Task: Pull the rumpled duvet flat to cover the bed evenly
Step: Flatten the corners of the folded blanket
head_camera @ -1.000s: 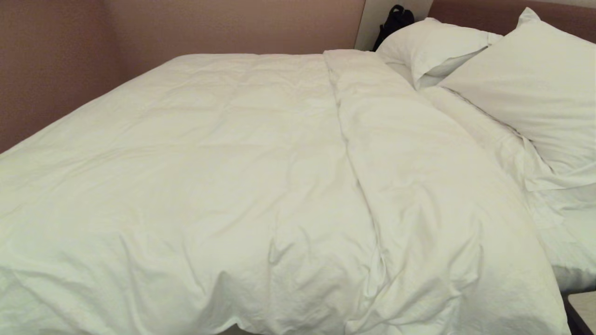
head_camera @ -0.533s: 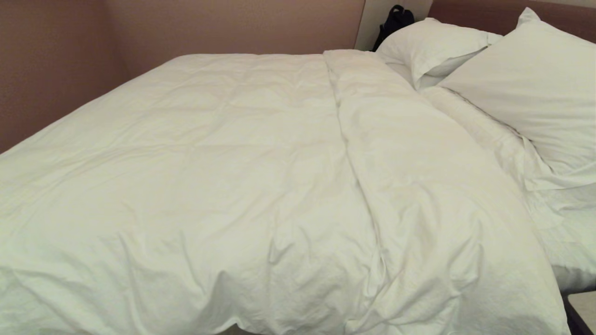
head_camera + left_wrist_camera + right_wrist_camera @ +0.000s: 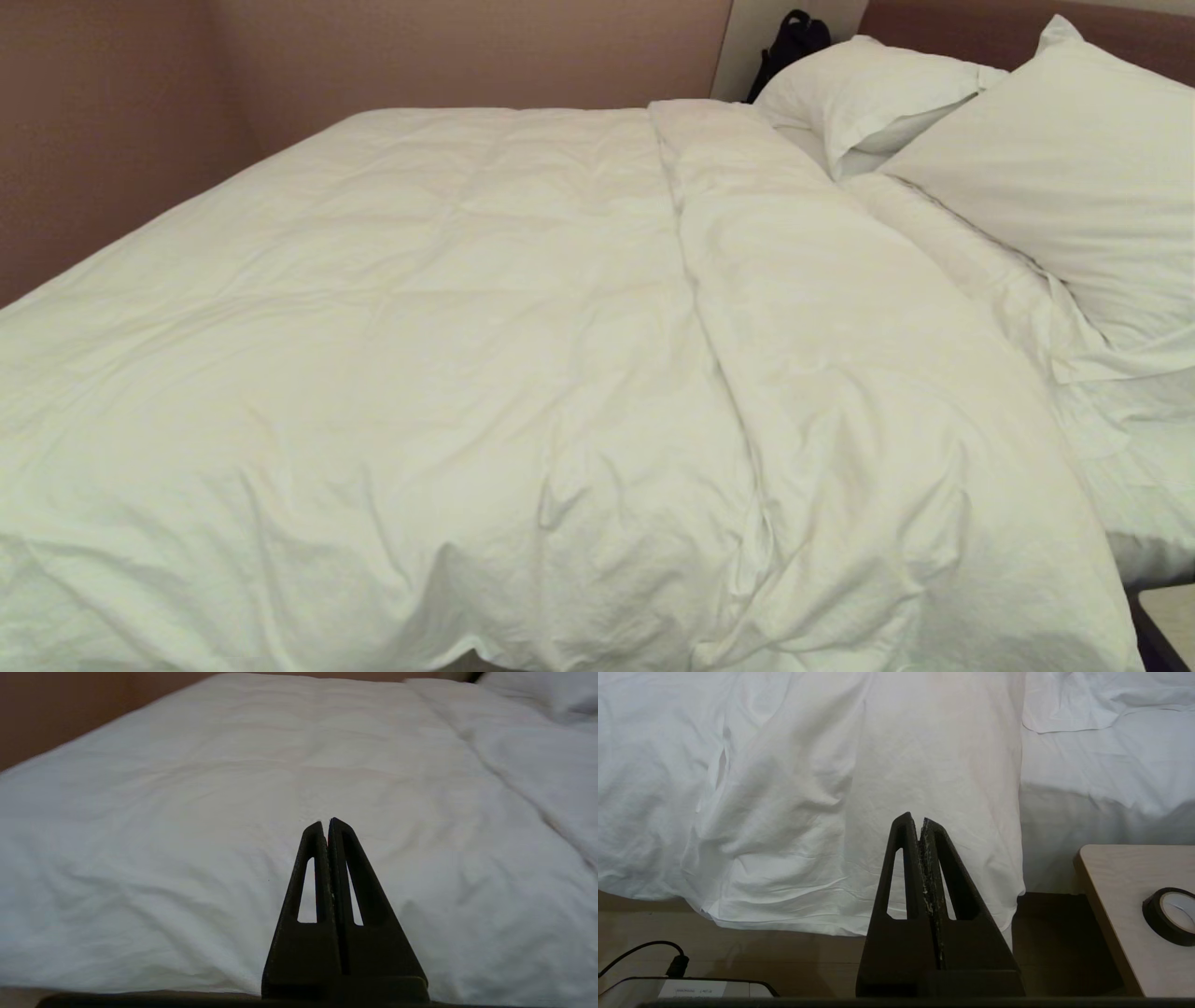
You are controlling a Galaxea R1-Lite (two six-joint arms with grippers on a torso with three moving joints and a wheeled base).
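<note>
The duvet lay spread over the bed, a long fold running near to far right of centre; two pillows sat far right; the left gripper hovered clenched and empty above the duvet; the right gripper, likewise clenched on nothing, hung by the duvet's near hanging edge beside a small table.
</note>
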